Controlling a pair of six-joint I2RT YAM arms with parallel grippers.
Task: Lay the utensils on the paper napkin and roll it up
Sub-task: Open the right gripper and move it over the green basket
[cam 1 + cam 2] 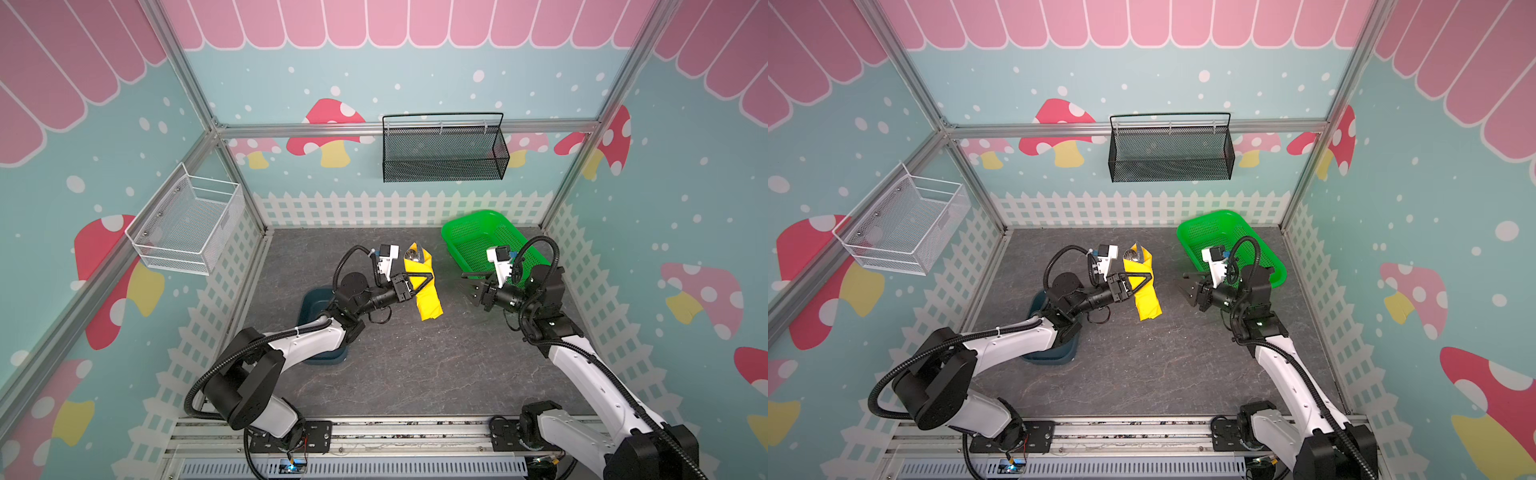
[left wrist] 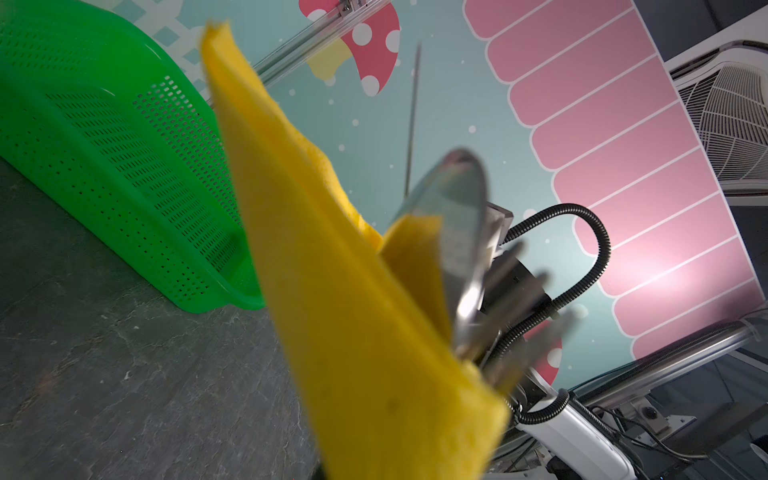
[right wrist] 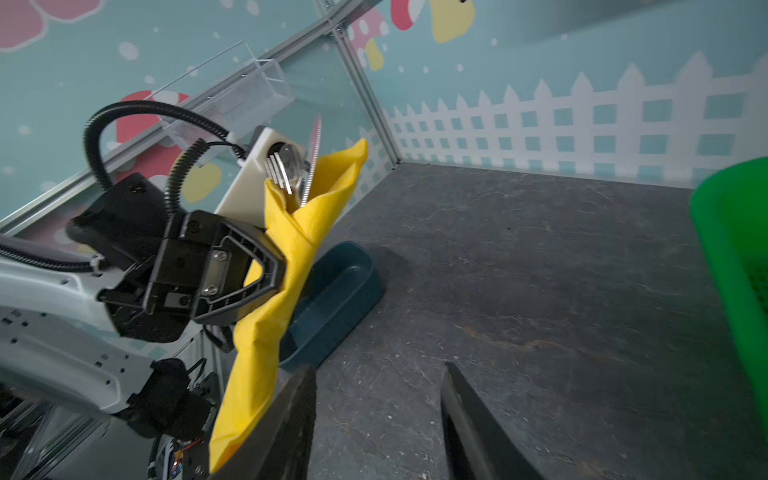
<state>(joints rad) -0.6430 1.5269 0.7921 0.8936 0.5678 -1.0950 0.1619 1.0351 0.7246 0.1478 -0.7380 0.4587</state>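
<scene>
The paper napkin (image 1: 429,300) (image 1: 1149,302) is a yellow roll held upright above the floor, with the utensils (image 1: 417,252) (image 1: 1137,252) inside it. Their shiny heads stick out of its upper end: a spoon bowl (image 2: 461,232) and fork tines (image 3: 277,172) show. My left gripper (image 1: 428,277) (image 1: 1148,276) (image 3: 274,266) is shut on the roll's middle, and in the left wrist view the napkin (image 2: 353,311) hides the jaws. My right gripper (image 1: 465,286) (image 1: 1183,284) (image 3: 377,370) stands open to the right of the roll, holding nothing, its fingers a clear gap away from the napkin's (image 3: 266,332) middle.
A green perforated basket (image 1: 469,237) (image 1: 1208,232) (image 2: 124,166) (image 3: 731,249) stands at the back right, behind the right arm. A dark blue tray (image 1: 311,305) (image 3: 336,291) lies under the left arm. A black mesh basket (image 1: 442,149) and a white wire basket (image 1: 187,224) hang on the walls.
</scene>
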